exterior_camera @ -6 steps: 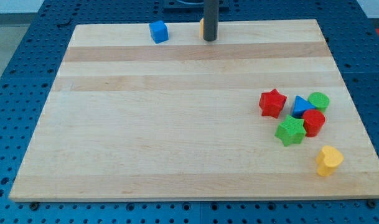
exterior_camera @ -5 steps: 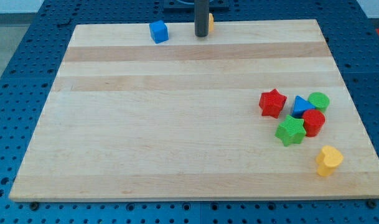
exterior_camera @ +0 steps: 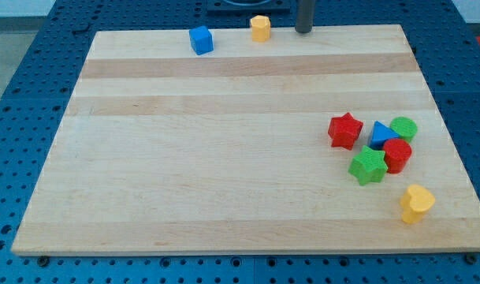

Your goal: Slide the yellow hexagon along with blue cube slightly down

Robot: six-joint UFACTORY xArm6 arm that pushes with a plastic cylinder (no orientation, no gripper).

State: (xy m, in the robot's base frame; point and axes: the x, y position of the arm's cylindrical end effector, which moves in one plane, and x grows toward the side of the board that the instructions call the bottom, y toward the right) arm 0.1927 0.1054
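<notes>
One wooden tabletop (exterior_camera: 224,158), pale and banded along its grain, fills most of the camera view and is laid on a blue perforated base (exterior_camera: 19,79). Fingers are not fitted to this arm, so nothing is grasped; a dark straight rod is carried instead, and my tip (exterior_camera: 303,31) is set down at the tabletop's top edge, to the view's right of the middle. The tip is placed just to the right of the yellow hexagon (exterior_camera: 260,28), with a clear gap left between them, so the two are not touching. The yellow hexagon is found at the top edge, near the middle of the board, and the blue cube (exterior_camera: 201,39) is found to its left, also close to the top edge, the two being kept apart from each other. A cluster of five blocks is gathered well apart from these, at the view's right: a red star (exterior_camera: 344,130) at its left, a blue triangle (exterior_camera: 381,133) beside it, a green cylinder (exterior_camera: 403,128) at the far right, a red cylinder (exterior_camera: 397,155) pressed in below the triangle, and a green star (exterior_camera: 368,166) at the lower left, against the red cylinder. A yellow heart (exterior_camera: 417,203) is set alone below the cluster, near the tabletop's right edge.
</notes>
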